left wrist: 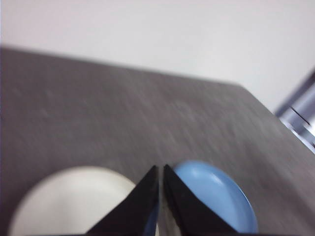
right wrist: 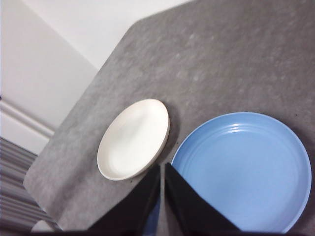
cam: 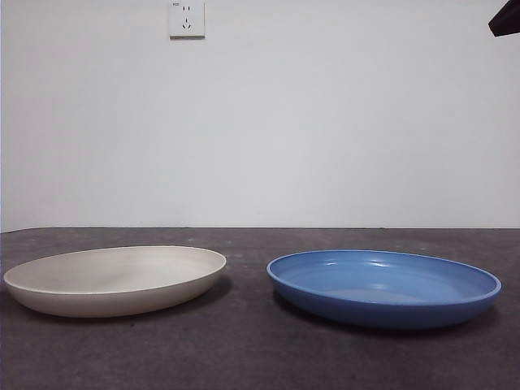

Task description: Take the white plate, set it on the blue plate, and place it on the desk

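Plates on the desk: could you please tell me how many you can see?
2. The round, matte cream-white plate lies on the dark grey desk at the front view's left; the glossy blue plate sits beside it, apart. Neither hides another.

White plate (cam: 115, 280) sits on the desk (cam: 244, 357) at left; blue plate (cam: 383, 287) on the desk at right, just beside it, apart.

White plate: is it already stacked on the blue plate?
No, the white plate sits on the desk beside the blue plate, apart from it.
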